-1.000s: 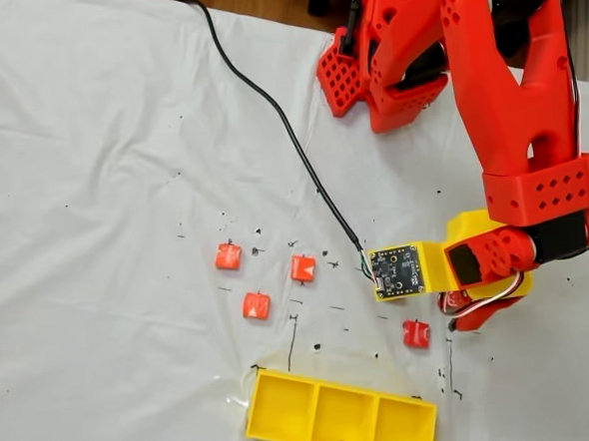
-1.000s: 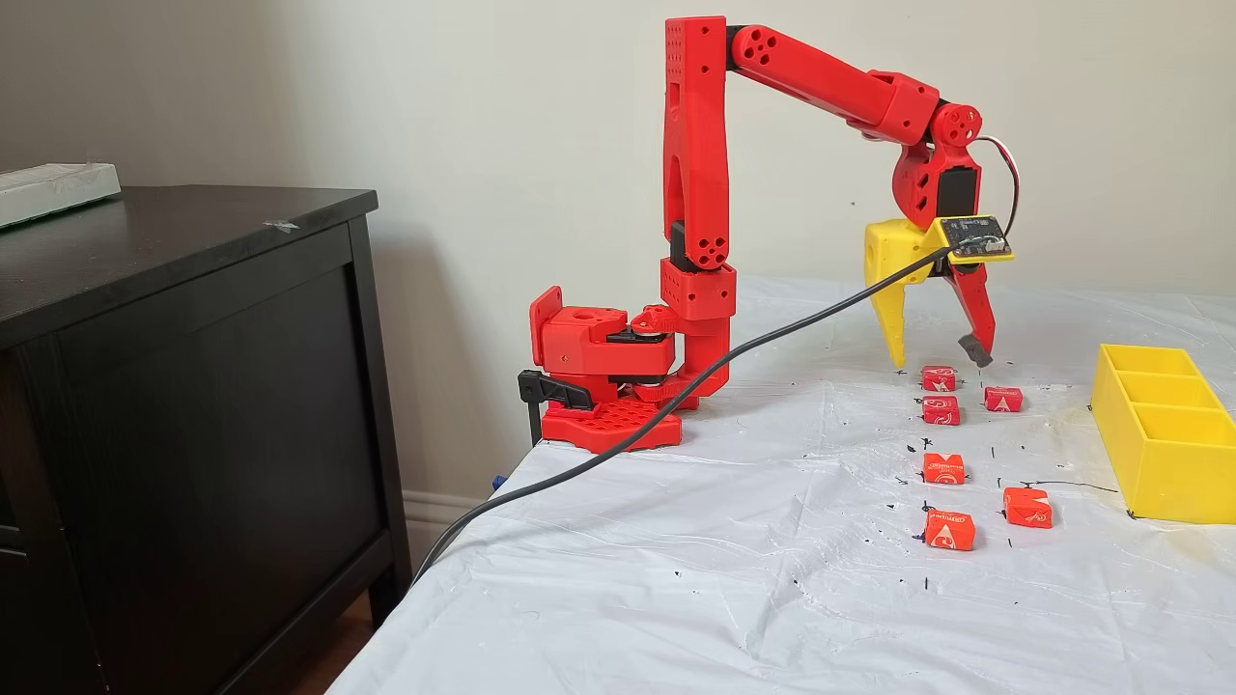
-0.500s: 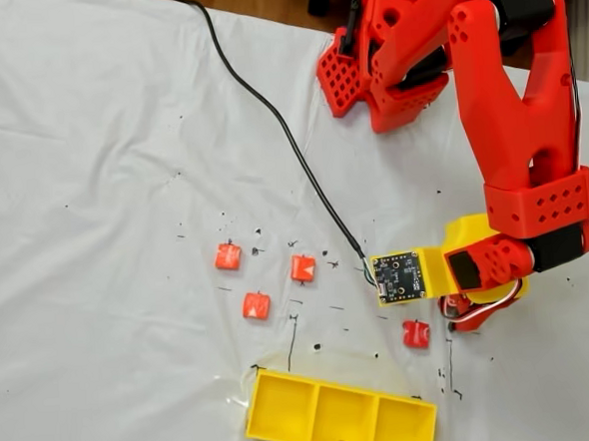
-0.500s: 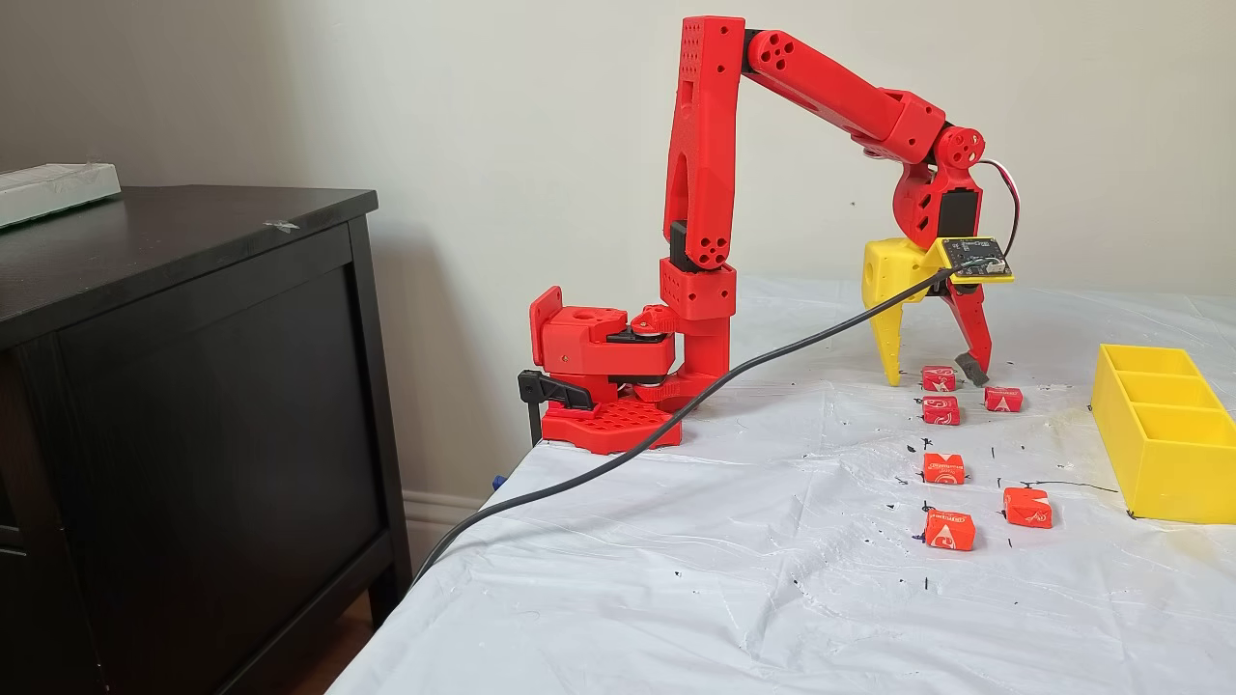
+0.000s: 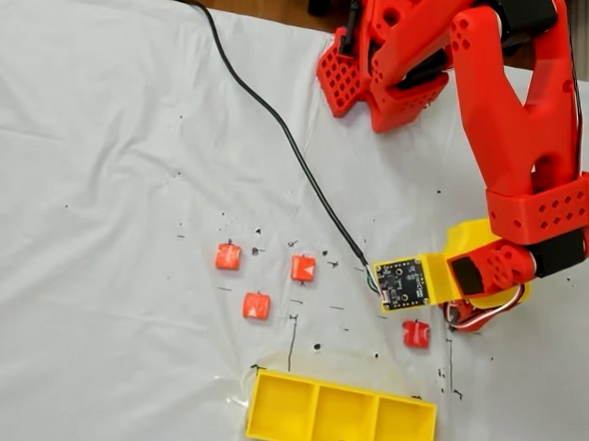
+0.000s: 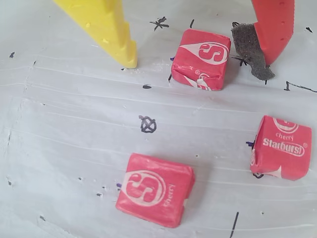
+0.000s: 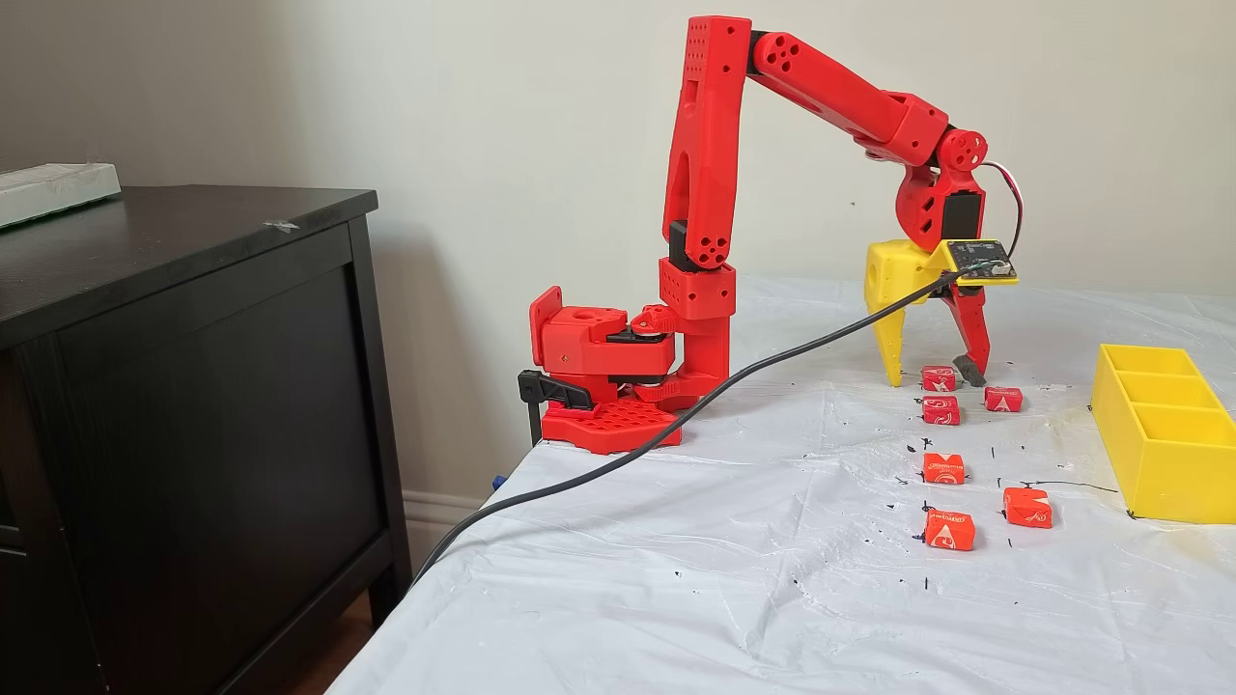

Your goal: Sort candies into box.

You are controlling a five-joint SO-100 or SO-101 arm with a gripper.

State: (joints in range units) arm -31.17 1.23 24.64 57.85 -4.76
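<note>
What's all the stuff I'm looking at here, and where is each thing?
Candies: six, orange-red wrapped squares, loose on the sheet; one sits between the gripper's fingers, the other five towards the front.
Tray: one, bright yellow, three compartments in a row, at the right in the side fixed view; the compartments seen from above hold nothing.
Table sheet: one, white with black pen marks, covering the table.
Cable: one, black, running from the gripper's circuit board off the table edge.
Cabinet: one, dark, left of the table.
Arm: one, red, clamped at the table's back edge.
Gripper: one, a yellow finger and a red finger, open, straddling a candy.
</note>
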